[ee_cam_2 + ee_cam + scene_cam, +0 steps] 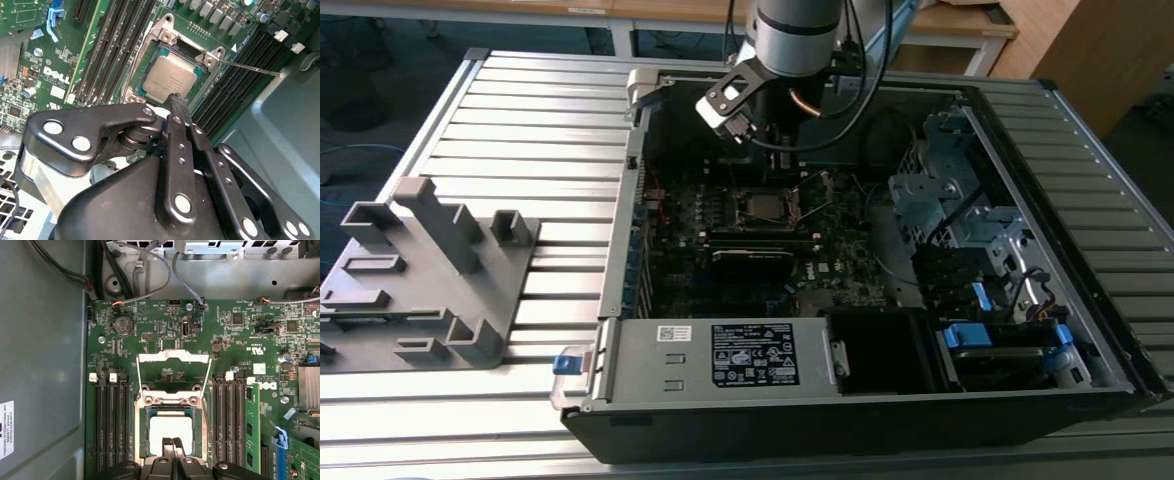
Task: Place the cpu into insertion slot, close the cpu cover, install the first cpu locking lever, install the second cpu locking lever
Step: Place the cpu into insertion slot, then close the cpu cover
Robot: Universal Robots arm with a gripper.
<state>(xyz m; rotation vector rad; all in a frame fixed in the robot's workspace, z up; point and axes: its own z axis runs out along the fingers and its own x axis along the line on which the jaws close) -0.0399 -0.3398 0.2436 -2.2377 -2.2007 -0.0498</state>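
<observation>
the cpu [171, 427], a square grey chip, lies flat in the insertion slot [142, 432] with its metal face up. we judge the first step done. the cpu cover [172, 358], a thin silver frame with a square window, is not yet closed. it lies swung back over the green board, past its hinge edge and clear of the chip. in the second wrist view a thin locking lever [250, 67] juts out loose beside the socket.

the gripper [172, 446] hangs right above the chip's near edge. its two black fingers are pressed together with nothing between them. the chip is directly below the tips, and the open cover lies straight ahead across the chip. being square, the chip has no long axis.

rows of long black memory slots [107, 425] flank the socket. in the exterior view the socket sits mid-board in the open computer case [854, 435], with the arm coming in from the far side.
</observation>
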